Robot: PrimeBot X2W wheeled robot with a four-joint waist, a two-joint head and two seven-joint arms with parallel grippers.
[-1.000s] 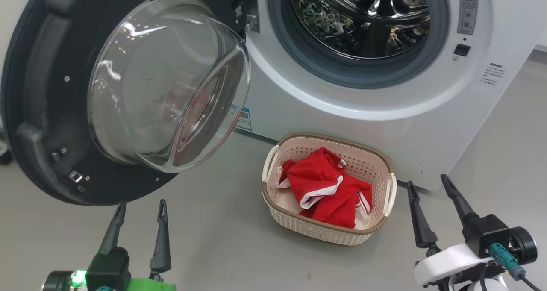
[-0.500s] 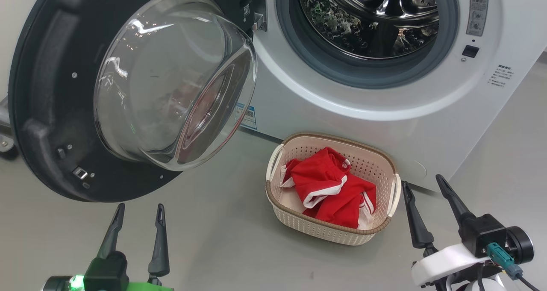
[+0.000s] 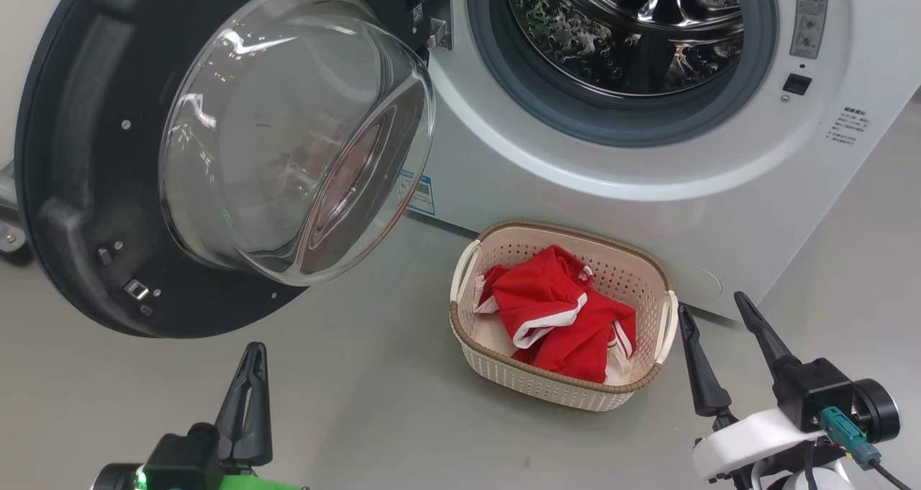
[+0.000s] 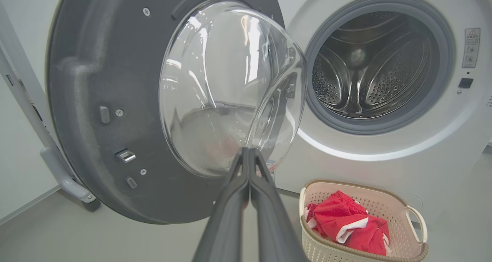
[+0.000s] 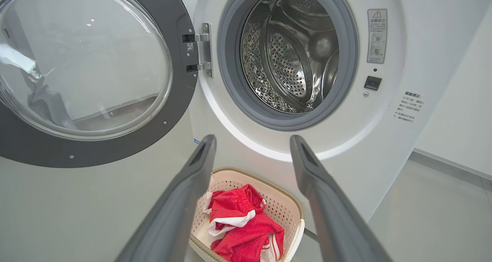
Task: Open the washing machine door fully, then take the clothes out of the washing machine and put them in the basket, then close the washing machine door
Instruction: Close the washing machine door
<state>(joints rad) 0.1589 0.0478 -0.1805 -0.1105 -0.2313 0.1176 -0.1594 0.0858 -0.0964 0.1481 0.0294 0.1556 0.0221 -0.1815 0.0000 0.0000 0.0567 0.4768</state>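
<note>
The washing machine door stands swung wide open at the left, its glass bowl bulging toward me. The white washing machine shows a bare steel drum. Red clothes with white trim lie in the cream basket on the floor before the machine. My left gripper is shut on nothing, low at the left, below the door; its fingertips meet. My right gripper is open, just right of the basket, higher than the clothes.
The grey floor spreads between the door and the basket. A pale metal frame with a caster stands behind the door at the far left. A white wall rises to the right of the machine.
My left gripper has shut, its two fingers now together, and shifted slightly right. The head camera drifted a little, so the scene shifted right. The right gripper stays open.
</note>
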